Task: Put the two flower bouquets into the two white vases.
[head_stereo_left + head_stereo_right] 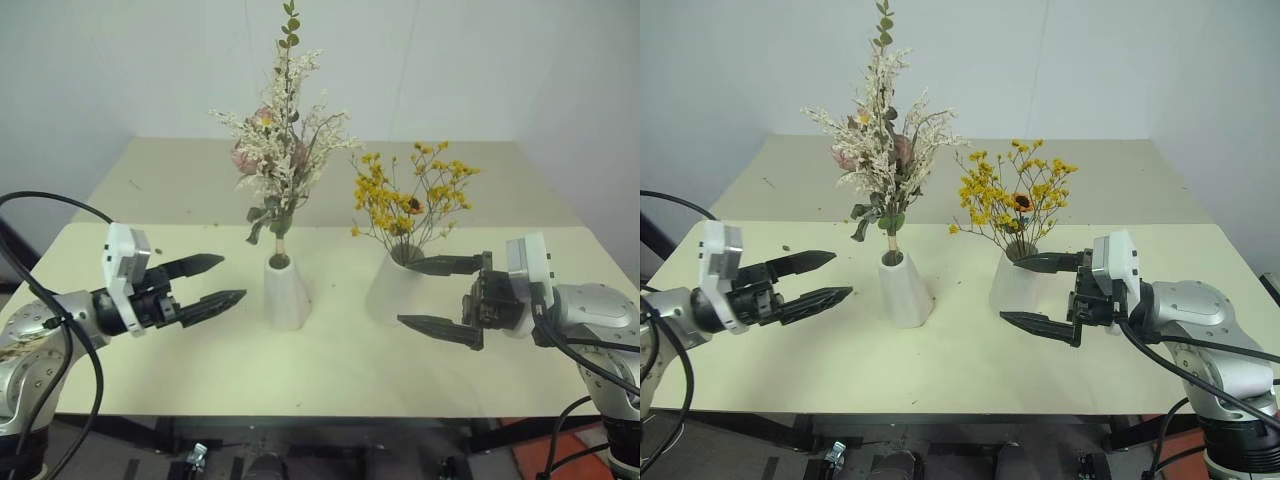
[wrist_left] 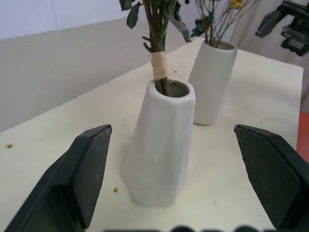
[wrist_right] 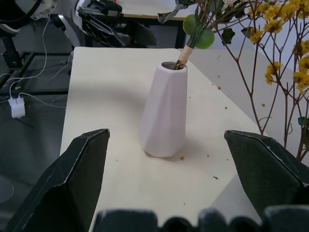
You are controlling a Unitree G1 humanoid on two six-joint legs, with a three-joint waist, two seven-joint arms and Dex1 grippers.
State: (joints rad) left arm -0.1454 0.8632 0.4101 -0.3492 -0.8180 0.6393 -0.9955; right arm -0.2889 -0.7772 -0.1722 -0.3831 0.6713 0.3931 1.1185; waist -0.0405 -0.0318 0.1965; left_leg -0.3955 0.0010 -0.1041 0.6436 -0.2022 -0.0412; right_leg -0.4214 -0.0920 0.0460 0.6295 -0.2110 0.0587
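Note:
The pink rose bouquet (image 1: pixel 277 150) with white sprigs stands upright in the narrow cone vase (image 1: pixel 286 291) at the table's middle. Tiny yellow flowers (image 1: pixel 410 198) on thin brown stems stand in the wider white vase (image 1: pixel 395 290) just to its right. My left gripper (image 1: pixel 217 281) hovers open to the left of the cone vase, pointing at it, apart from it and empty. My right gripper (image 1: pixel 445 297) is open beside the wider vase, its fingers close to that vase's right side, holding nothing. The left wrist view shows both vases (image 2: pixel 161 145) ahead between the fingers (image 2: pixel 82 179).
The cream table (image 1: pixel 330 370) has bare surface in front of the vases and behind them. Small flower crumbs lie scattered on it. A white wall rises beyond the far edge. Black cables hang at both arms.

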